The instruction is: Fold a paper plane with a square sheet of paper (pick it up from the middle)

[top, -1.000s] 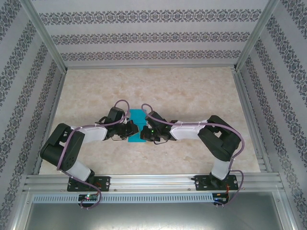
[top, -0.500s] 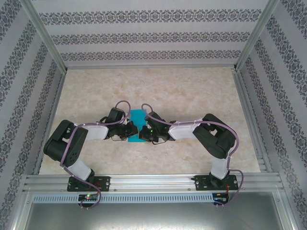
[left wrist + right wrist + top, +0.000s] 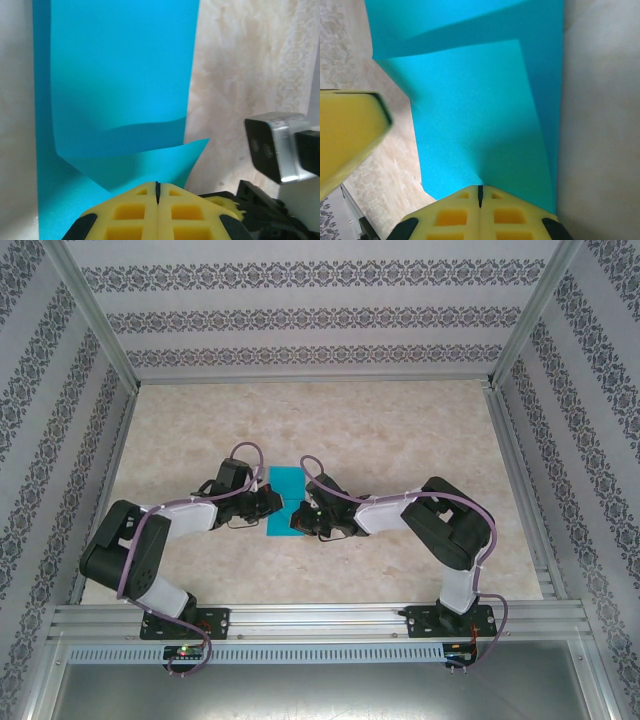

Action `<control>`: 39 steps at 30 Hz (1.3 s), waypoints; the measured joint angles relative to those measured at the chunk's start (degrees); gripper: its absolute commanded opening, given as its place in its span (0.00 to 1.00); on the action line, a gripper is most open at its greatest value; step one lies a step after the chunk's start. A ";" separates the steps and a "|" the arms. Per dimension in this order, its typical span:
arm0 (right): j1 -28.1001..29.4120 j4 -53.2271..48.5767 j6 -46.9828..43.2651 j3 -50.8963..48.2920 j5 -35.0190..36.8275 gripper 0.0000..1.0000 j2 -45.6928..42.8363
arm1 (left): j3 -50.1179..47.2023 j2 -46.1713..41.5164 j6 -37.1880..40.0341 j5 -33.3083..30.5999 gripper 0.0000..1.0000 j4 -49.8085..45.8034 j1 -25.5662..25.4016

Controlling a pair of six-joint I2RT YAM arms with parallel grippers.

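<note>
The square sheet of paper (image 3: 284, 498) is teal-blue and folded into a narrow strip with loose overlapping layers. It lies mid-table between the two grippers. My left gripper (image 3: 271, 503) comes in from the left and is shut over the strip's middle. In the left wrist view its yellow fingertips (image 3: 145, 192) pinch a lifted flap of the paper (image 3: 120, 75). My right gripper (image 3: 300, 517) is shut on the right edge. A crease in the paper (image 3: 480, 115) runs from the closed jaws of this gripper (image 3: 480, 189).
The marble-pattern table (image 3: 400, 430) is ringed by aluminium rails and patterned walls. The right arm's wrist camera (image 3: 277, 145) sits close to the left gripper. A left fingertip (image 3: 350, 132) shows beside the paper in the right wrist view.
The left arm has swung its elbow down and left, and its gripper has shifted slightly away from the right one. More of the teal strip shows between them. Both grippers stayed shut.
</note>
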 measured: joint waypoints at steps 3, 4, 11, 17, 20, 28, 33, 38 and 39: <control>0.00 0.00 0.09 0.00 -0.13 0.00 0.00 | 0.00 1.95 0.37 0.31 0.05 -0.04 0.00; 0.00 0.00 0.15 0.00 -0.24 0.00 0.00 | 0.13 2.49 0.55 0.42 0.05 -0.28 0.00; 0.00 -0.61 -0.13 0.00 -0.37 0.00 -1.64 | 1.84 4.33 1.99 0.35 0.04 -1.84 0.00; 0.00 -2.78 -1.11 -0.02 0.90 0.00 -6.27 | 1.88 4.72 2.71 0.33 0.03 -2.60 0.00; 0.00 -3.10 -1.07 -0.52 1.31 0.00 -6.36 | 1.88 5.22 2.89 0.35 0.03 -2.67 0.00; 0.02 -4.42 0.15 -2.56 1.81 0.00 -5.55 | 2.36 5.33 2.95 0.35 0.04 -3.08 0.00; 0.00 -4.20 0.74 -2.62 1.73 0.00 -3.76 | 2.75 5.35 3.15 0.42 0.05 -3.23 0.00; 0.00 -3.91 1.70 -2.62 1.73 0.00 -3.58 | 2.67 5.35 2.99 2.51 0.09 -2.29 0.00; 0.00 -3.85 1.92 -2.62 1.70 0.00 -3.54 | 2.47 5.35 2.86 3.28 0.10 -1.60 0.00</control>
